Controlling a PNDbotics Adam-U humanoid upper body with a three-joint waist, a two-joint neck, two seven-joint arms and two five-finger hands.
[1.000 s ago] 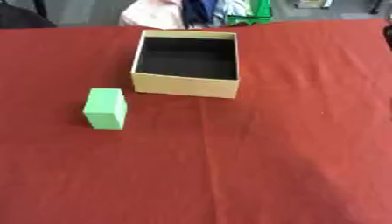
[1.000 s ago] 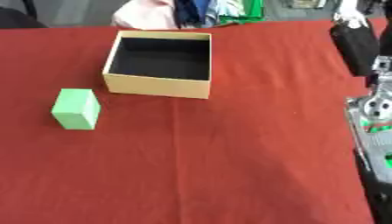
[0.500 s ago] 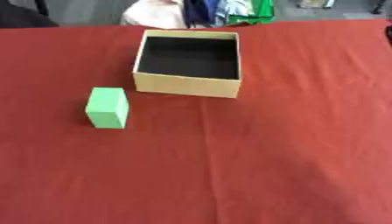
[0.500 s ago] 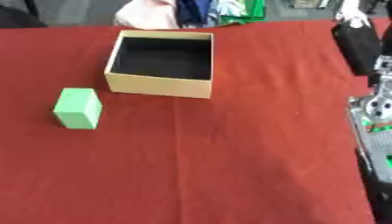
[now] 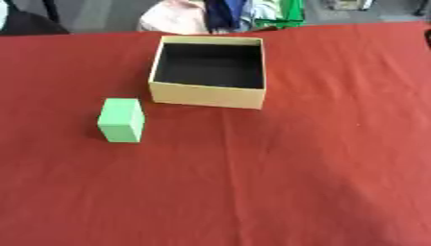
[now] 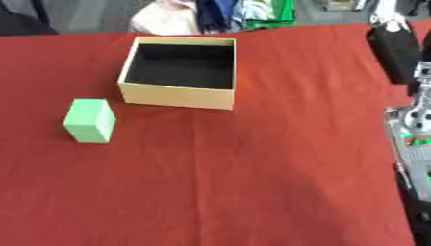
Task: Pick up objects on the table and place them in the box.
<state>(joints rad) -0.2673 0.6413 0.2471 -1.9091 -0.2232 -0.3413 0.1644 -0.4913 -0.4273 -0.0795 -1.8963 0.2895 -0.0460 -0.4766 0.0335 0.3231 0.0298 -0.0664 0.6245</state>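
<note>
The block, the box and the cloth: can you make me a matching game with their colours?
Things:
1. block
2. box
3. inside of the box
4. tablecloth

Colours:
a. black
b. red
c. green
d. tan

Pairs: 1-c, 2-d, 3-a, 4-b

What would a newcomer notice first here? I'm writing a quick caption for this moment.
The green block stands out most, alone on the red tablecloth toward the robot's left. Just beyond it and to its right sits the open tan box, its dark inside empty. No robot hand shows over the work; only part of the robot's right arm shows at the right edge of the right eye view.
</note>
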